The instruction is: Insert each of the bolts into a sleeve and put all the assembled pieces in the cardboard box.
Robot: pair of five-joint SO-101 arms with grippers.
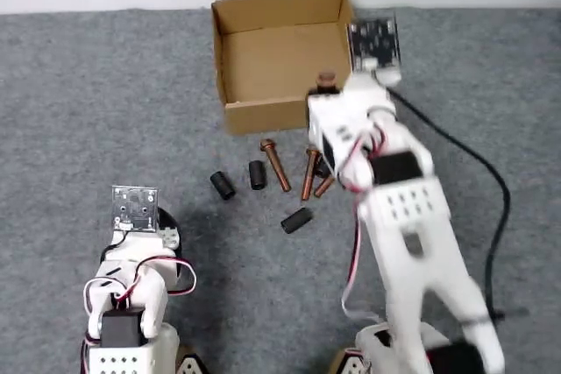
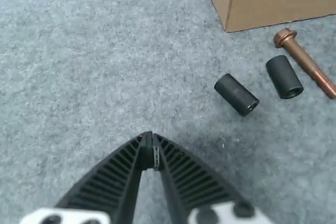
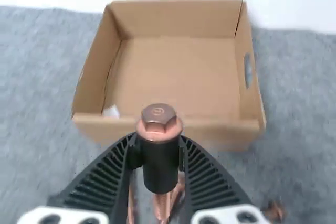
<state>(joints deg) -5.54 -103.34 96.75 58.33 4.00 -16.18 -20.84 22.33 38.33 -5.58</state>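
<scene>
The left hand [image 2: 149, 151] is clenched on nothing, low over the grey desk [image 1: 79, 102] and well apart from the parts. Next along lie 3 loose sleeves: the first sleeve [image 1: 223, 186], the second sleeve [image 1: 257, 174] just beside it, and the third sleeve [image 1: 296, 221] nearer the arms. They look like short, stiff, dark tubes, light and apt to roll, so a pinch across the middle of the barrel should suit them.

Beside them lie 3 copper-coloured bolts: the first bolt [image 1: 274, 164], the second bolt [image 1: 309, 172] and the third bolt [image 1: 324, 186], the last partly under the right arm. They are probably heavier and smooth enough to slip, so the shank near the head is the likely hold.

Farthest right, the right hand [image 3: 157, 150] is grasping an assembled piece [image 3: 158, 174] by its sleeve, hex head [image 3: 159, 119] up, just short of the near wall of the cardboard box [image 3: 173, 17]. The box looks light and may slide if nudged.
</scene>
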